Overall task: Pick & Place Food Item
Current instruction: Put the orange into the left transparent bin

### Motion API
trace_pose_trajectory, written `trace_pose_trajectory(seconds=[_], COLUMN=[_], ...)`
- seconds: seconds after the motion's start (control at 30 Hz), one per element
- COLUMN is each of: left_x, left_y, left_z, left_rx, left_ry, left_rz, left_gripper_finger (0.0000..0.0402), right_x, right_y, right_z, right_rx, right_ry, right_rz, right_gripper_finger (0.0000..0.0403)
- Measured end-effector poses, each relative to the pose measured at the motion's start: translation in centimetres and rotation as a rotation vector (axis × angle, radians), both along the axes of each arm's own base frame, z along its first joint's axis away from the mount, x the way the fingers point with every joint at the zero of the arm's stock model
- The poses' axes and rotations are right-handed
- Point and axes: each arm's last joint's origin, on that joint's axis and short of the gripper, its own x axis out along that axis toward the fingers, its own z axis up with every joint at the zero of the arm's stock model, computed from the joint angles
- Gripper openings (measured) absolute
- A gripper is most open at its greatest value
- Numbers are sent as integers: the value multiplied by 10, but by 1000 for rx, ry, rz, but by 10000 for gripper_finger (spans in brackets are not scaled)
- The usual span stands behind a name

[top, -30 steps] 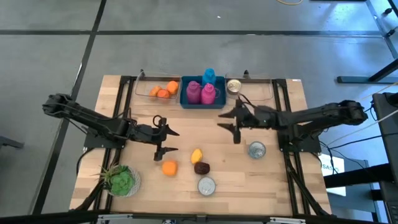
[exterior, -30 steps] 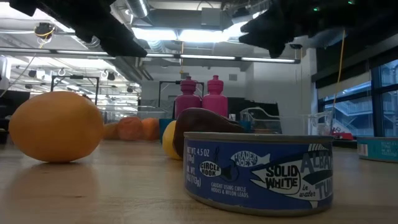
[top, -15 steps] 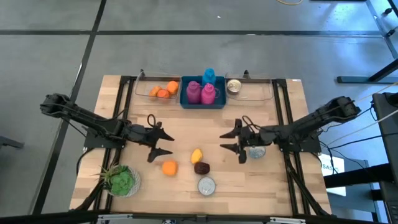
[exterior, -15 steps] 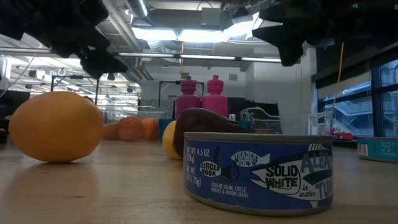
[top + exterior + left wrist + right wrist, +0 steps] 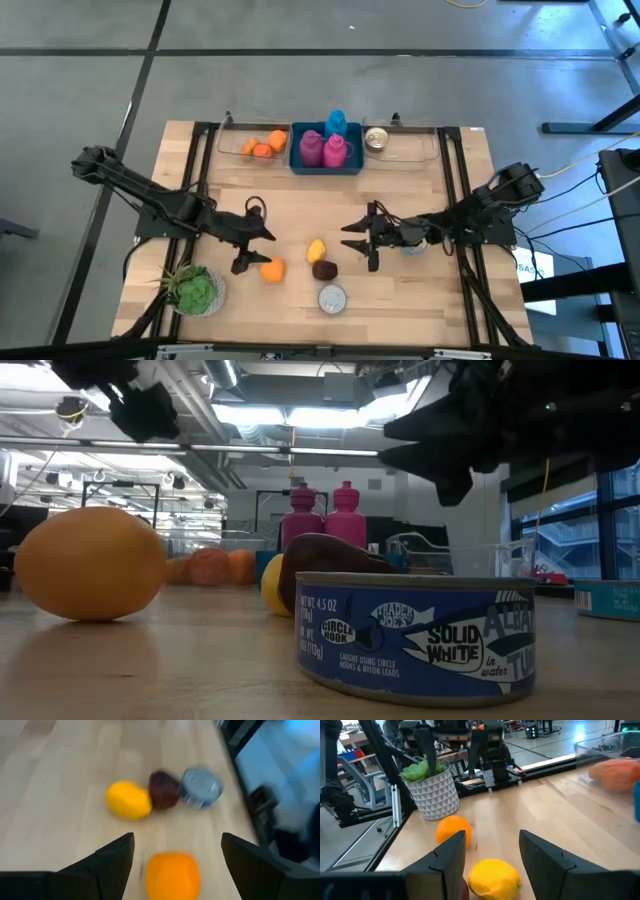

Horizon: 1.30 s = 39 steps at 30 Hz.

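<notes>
An orange (image 5: 271, 269), a yellow lemon (image 5: 316, 250) and a dark purple fruit (image 5: 324, 269) lie on the wooden table near its front, next to a tuna can (image 5: 332, 298). My left gripper (image 5: 252, 248) hangs open just left of the orange and touches nothing. In the left wrist view the orange (image 5: 172, 872) lies ahead between its spread fingers. My right gripper (image 5: 360, 243) stands open above the table, right of the lemon and the dark fruit. In the right wrist view the lemon (image 5: 493, 877) lies just ahead of my right gripper (image 5: 492, 851).
A second can (image 5: 413, 243) lies under my right arm. Along the far edge stand a clear bin with oranges (image 5: 260, 146), a blue bin with pink and blue bottles (image 5: 325, 150) and a clear bin with a can (image 5: 378, 139). A potted plant (image 5: 195, 290) stands front left.
My right gripper has come down and gone toward the table's near-left, from beside the far bins to just right of the lemon, staying open. My left gripper has shifted a little toward the near edge and the orange and has turned.
</notes>
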Motion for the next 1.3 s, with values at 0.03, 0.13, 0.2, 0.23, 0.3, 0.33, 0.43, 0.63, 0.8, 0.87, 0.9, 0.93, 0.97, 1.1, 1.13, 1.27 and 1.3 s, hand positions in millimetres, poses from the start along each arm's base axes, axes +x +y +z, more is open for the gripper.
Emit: trace_pose_trajectory(seconds=[0.03,0.13,0.2,0.23,0.3,0.33,0.43,0.63,0.8,0.87,0.9,0.93,0.97,1.1,1.13,1.27,1.3], left_x=[1,9,17,21,30,35,47,62,65,65,65,66,66,69,69,71,70], left_y=[-3,-11,-17,-20,-27,-29,-36,-47,-55,-57,-58,-59,-60,-62,-63,-65,-65], left_z=[5,17,20,20,16,14,4,-20,-33,-35,-36,-38,-40,-49,-51,-57,-57], left_rx=[32,95,113,113,110,100,85,68,69,74,81,84,86,93,91,82,83], left_ry=[42,125,160,175,229,251,321,438,487,491,492,495,503,545,562,591,597], left_rz=[3,9,0,-4,-15,-22,-31,-37,-20,-12,-8,-5,-3,-4,-9,-24,-26], left_gripper_finger=[290,290,290,290,290,290,290,290,290,290,290,290,290,290,290,290,290], right_x=[3,12,16,19,21,22,24,23,21,20,20,19,19,18,18,18,18], right_y=[1,5,6,7,8,9,10,14,21,23,23,24,25,27,27,27,27], right_z=[-1,-1,0,1,3,4,7,6,6,6,6,6,6,6,6,6,6], right_rx=[-1,-1,-12,-20,-31,-38,-41,-46,-65,-68,-68,-68,-68,-69,-69,-70,-70], right_ry=[2,0,-6,-11,-18,-21,-31,-26,-27,-27,-27,-27,-27,-27,-27,-25,-24], right_rz=[0,1,3,6,8,10,31,65,91,99,101,103,105,112,113,112,111], right_gripper_finger=[183,183,183,183,183,183,183,183,184,184,184,184,184,184,184,184,184])
